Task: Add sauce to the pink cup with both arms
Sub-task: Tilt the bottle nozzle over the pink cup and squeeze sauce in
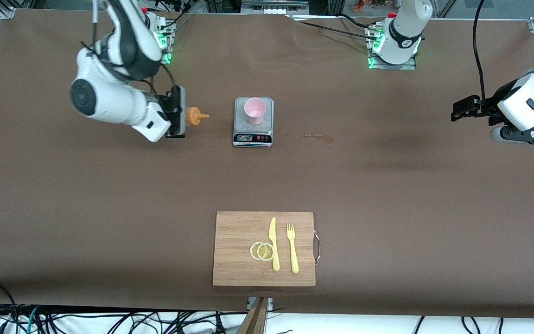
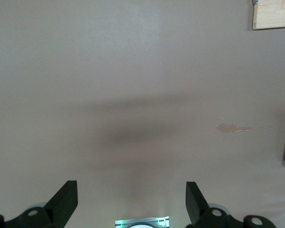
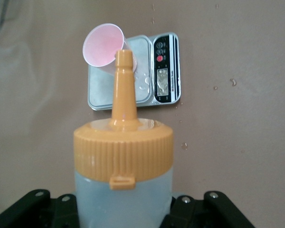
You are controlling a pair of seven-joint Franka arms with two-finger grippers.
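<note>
My right end effector (image 1: 180,112) is clenching the sauce (image 1: 193,116), holding it tipped sideways above the desk (image 1: 109,208) toward the right arm's end. Seen from the front camera, the bottle's orange nozzle (image 1: 203,116) is pointing at 3 o'clock, straight toward the cup (image 1: 254,110), with bare desk showing between the tip and the scale (image 1: 253,122). In my right wrist view the sauce (image 3: 124,175) is sitting between my fingers (image 3: 33,209), and its nozzle is lining up with the cup (image 3: 104,45).

The cup is standing upright on the scale's plate, near the middle of the desk. From the sauce, it is lying at 3 o'clock in the front view.

My left end effector (image 1: 461,110) is waiting released over the desk at the left arm's end, well apart from the scale; my left wrist view is showing its fingers (image 2: 66,199) spread wide with nothing between them. A small stain (image 1: 320,138) is lying beside the scale, at 3 o'clock from it. A board (image 1: 230,250) with a knife (image 1: 274,243), a fork (image 1: 292,247) and lemon slices (image 1: 262,251) is lying nearer the front camera, at 6 o'clock from the scale.
</note>
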